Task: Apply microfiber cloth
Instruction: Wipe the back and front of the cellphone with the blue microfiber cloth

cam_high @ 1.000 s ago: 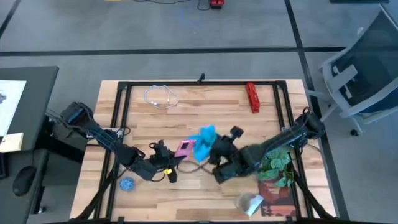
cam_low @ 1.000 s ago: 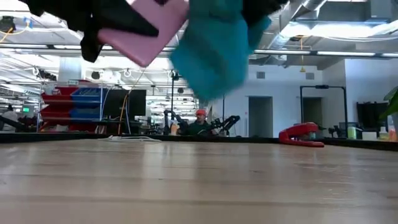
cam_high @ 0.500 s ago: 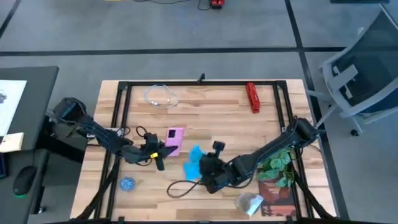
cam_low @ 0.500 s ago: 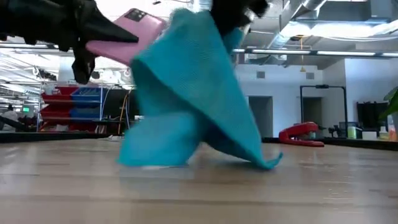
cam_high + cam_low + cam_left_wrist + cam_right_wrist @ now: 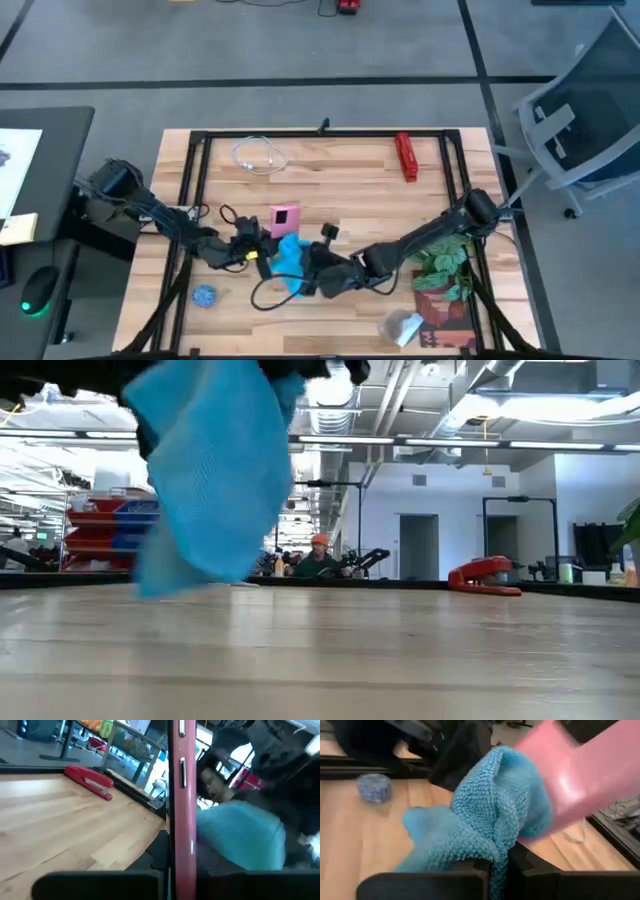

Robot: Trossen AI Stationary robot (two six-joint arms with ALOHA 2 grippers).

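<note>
Lower centre, high view: my right gripper (image 5: 305,277) is clamped on the microfiber cloth (image 5: 289,256), pressed against the pink phone (image 5: 284,217) pinched in my left gripper (image 5: 258,240).

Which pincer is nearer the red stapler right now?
Right, narrowly. The right pincer grips the cloth near the table's middle-front; the left pincer holds the pink phone farther left. The stapler lies far back-right of both.

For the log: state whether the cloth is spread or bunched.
Bunched: the microfiber cloth hangs gathered from the right gripper, against the pink phone.
</note>
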